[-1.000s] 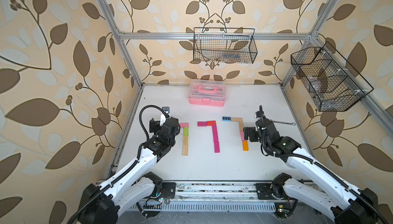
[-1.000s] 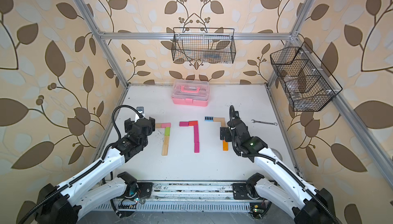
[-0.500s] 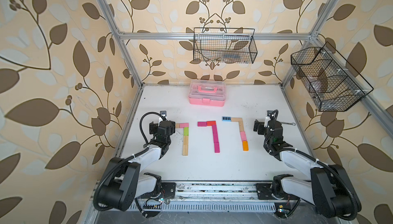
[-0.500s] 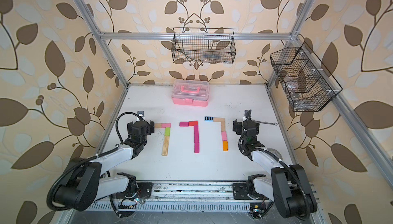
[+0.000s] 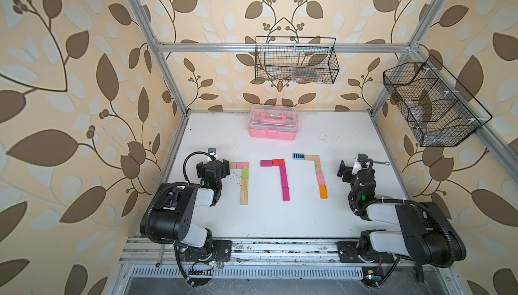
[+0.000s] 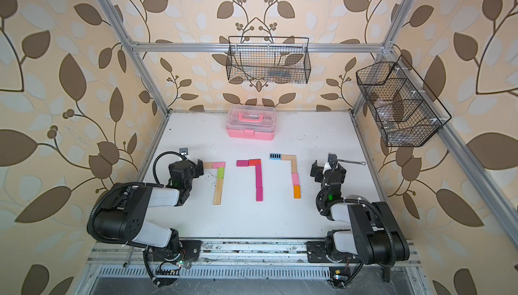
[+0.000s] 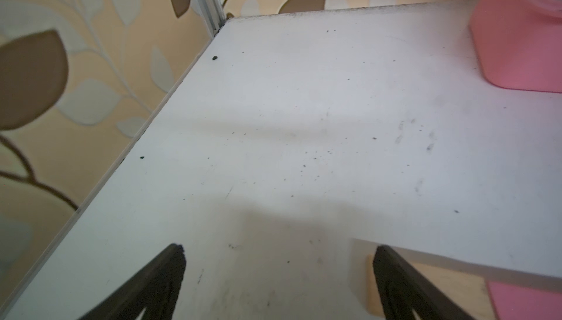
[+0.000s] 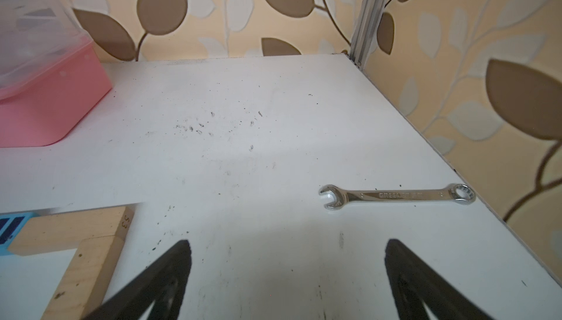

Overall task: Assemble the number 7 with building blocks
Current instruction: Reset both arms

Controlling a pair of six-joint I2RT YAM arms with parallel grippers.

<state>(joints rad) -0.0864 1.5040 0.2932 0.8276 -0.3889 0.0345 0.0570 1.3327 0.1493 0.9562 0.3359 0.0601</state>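
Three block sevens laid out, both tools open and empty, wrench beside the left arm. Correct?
No: the wrench lies beside the right arm, not the left, as the right wrist view shows. Three sevens are laid out; left tool and right tool are open and empty.

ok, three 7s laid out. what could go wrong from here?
The left gripper, jaws open, sits beside the plain wood block ending the top bar of the left 7; a sideways swing could shift it.
The right gripper, jaws open, is near the silver steel wrench and the wood corner block of the right 7; a retreat might nudge either.
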